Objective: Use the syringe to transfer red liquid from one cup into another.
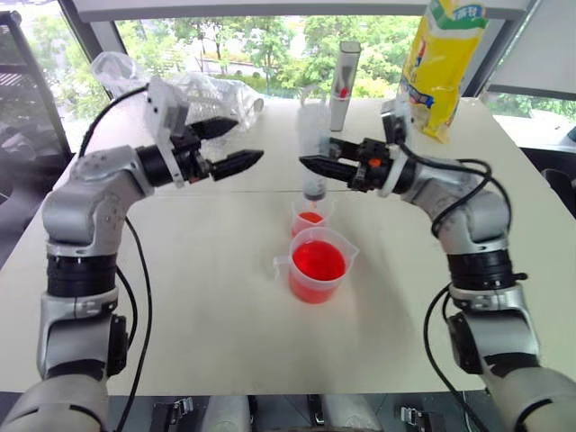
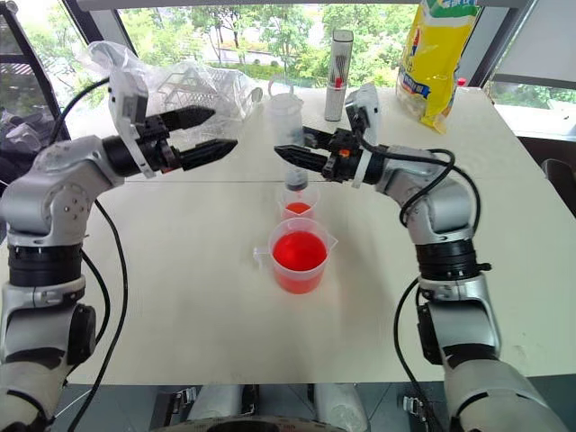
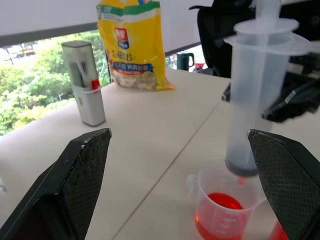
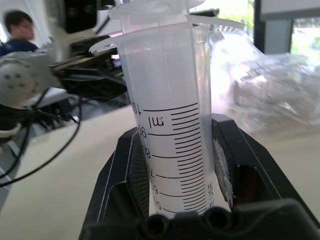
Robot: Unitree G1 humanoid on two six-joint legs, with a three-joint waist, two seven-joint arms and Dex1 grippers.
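Two cups are set in line near the table centre: the big handled cup at 6 o'clock, holding most of the red liquid, and the small cup touching or just beside it at 12 o'clock, with a shallow red layer at its bottom. The syringe is held upright directly over the small cup, tip just above the rim, presumably so that any discharge or drip lands inside it. The barrel looks clear, with no red seen in it, so the discharge is judged to be done or close to it.

The right end effector is clamped on the syringe barrel from 3 o'clock, fingers level; the barrel is seen seated between the black pads in the right wrist view. The left end effector is spread wide and holds nothing; it is moving at 9 o'clock of the syringe, well apart, likely released from the plunger.

Off-task items are kept at the far edge, out of the arms' reach path: grey tube at 12 o'clock, yellow bag at 1 o'clock, clear plastic wrapping at 11 o'clock.

Risk: drips if the syringe is tilted.
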